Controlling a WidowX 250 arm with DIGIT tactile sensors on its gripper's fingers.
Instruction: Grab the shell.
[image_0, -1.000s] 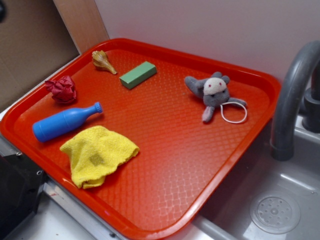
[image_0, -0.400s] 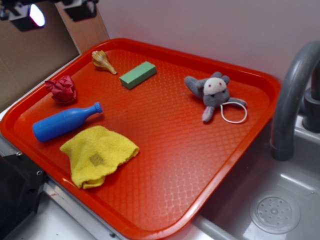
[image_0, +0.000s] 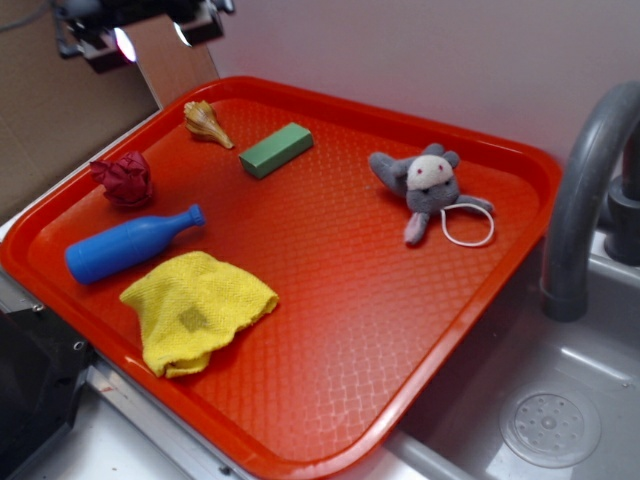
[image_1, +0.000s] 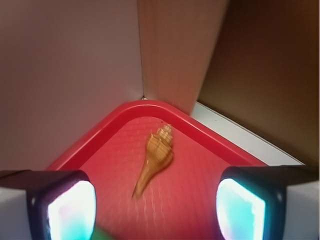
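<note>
newly arrived overhead, gripper (image_1: 156, 200) hangs with jaws spread, shell (image_1: 156, 157) lying centred below and ahead, untouched.

No readable text, labels or numbers anywhere.
</note>
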